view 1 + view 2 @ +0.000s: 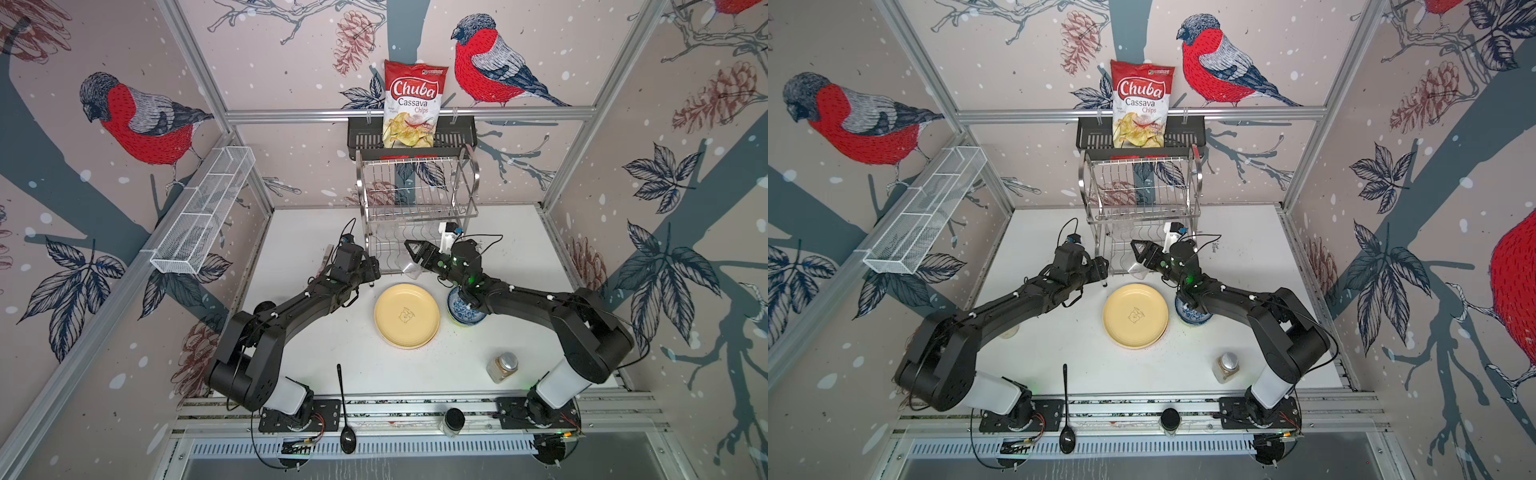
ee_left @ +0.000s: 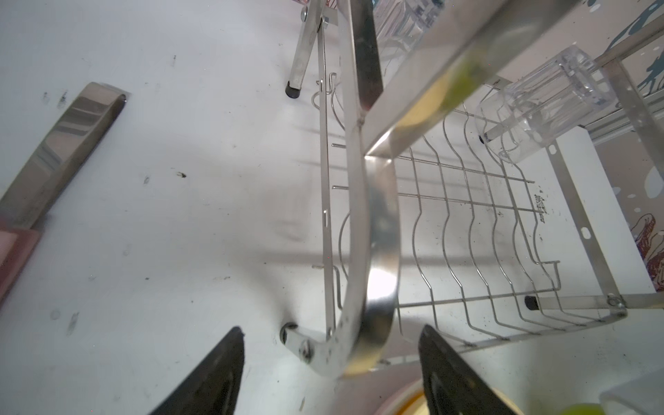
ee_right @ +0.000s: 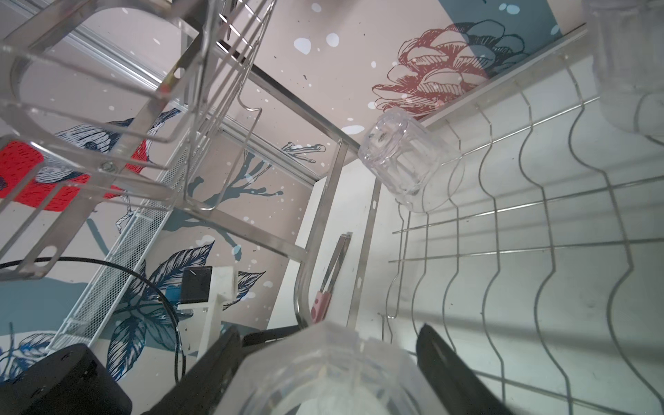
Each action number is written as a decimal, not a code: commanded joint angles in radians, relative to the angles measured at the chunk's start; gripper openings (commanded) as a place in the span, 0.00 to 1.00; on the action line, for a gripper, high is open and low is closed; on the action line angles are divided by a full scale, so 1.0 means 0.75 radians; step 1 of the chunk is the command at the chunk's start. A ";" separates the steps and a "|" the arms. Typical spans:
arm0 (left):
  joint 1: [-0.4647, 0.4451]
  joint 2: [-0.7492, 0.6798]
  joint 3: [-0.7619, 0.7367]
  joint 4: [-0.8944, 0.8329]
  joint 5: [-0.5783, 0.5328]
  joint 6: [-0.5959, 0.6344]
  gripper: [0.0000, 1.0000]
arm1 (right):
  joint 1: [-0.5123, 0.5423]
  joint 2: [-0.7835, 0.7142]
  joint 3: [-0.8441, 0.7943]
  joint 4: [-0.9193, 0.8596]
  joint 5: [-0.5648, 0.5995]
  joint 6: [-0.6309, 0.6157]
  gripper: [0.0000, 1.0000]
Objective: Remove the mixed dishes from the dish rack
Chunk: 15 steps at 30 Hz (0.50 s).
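Currently, only the top views show the dish rack [image 1: 415, 195] whole: upright, long axis running side to side along the back wall, open front toward the arms. Only there too: yellow plate [image 1: 406, 316] flat and face up before the rack, a second rim just under its near edge; blue-white bowl [image 1: 456, 308] mouth up, just right of the plate, half under the right arm. Wrist views add what the wires hide from above. Right wrist: right gripper [image 3: 328, 328] closed onto a clear tumbler [image 3: 323, 373] at the lower tier's front, glass filling the gap between the fingers; which end leads, unreadable. Beyond, a second tumbler [image 3: 406, 158] lies on its side on the wavy wires by a corner post, thick base toward the wall. Left wrist: left gripper [image 2: 330, 327], fingers wide apart, gripping nothing, the rack's curved side frame just ahead; a sideways tumbler [image 2: 539, 107] at the far rail, thick base away from the camera; same glass as the second tumbler or not, cannot tell. A pink-handled metal utensil [image 2: 61, 154] lies flat on the table beside the rack. Surface: white tabletop [image 1: 332, 345], flecked dark. Cell: aluminium frame, walls papered with bullfinches and pine cones; chips bag [image 1: 411, 104] on a black shelf [image 1: 365, 137] above the rack; white mesh basket [image 1: 203, 212] on the left wall; black spoon [image 1: 345, 411], silver-lidded spice jar [image 1: 502, 366] and black-lidded jar [image 1: 453, 420] toward the front edge.
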 commanded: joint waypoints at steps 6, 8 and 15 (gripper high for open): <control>-0.089 -0.518 -0.314 0.073 0.052 -0.132 0.86 | -0.007 -0.101 -0.121 0.164 -0.070 0.161 0.19; -0.170 -0.663 -0.386 0.109 0.044 -0.131 0.90 | -0.002 -0.128 -0.149 0.165 -0.064 0.187 0.19; -0.470 -0.853 -0.486 0.239 0.049 -0.197 0.96 | 0.030 -0.191 -0.229 0.224 -0.076 0.311 0.18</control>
